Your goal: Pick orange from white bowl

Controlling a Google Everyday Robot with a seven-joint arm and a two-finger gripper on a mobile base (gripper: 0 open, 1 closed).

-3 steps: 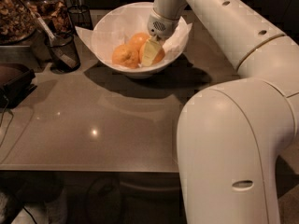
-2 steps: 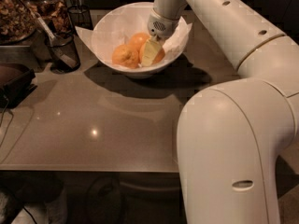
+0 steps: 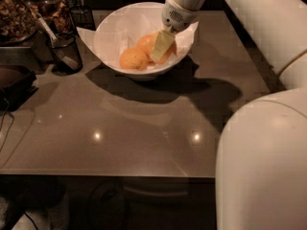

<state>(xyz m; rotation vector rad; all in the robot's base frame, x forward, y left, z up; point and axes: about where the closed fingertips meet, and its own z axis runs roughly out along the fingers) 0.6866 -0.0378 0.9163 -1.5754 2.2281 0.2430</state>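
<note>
The white bowl (image 3: 111,32) stands at the back of the table, lined with white paper whose corners stick out past the rim. Inside it lie a light-orange orange (image 3: 133,59) at the front left and a second orange (image 3: 146,44) behind it. A deeper orange patch shows to their right. My gripper (image 3: 163,46) reaches down from the upper right into the bowl. It sits right at the second orange and partly covers it. It holds that orange.
A black mesh cup (image 3: 64,54) with a utensil stands left of the bowl. Jars of snacks (image 3: 17,13) are at the far left and a dark object (image 3: 14,83) lies at the left edge. My white arm (image 3: 261,162) fills the right side.
The gripper stays in the bowl at the oranges, only a little higher and to the right. The oranges have moved a little.
</note>
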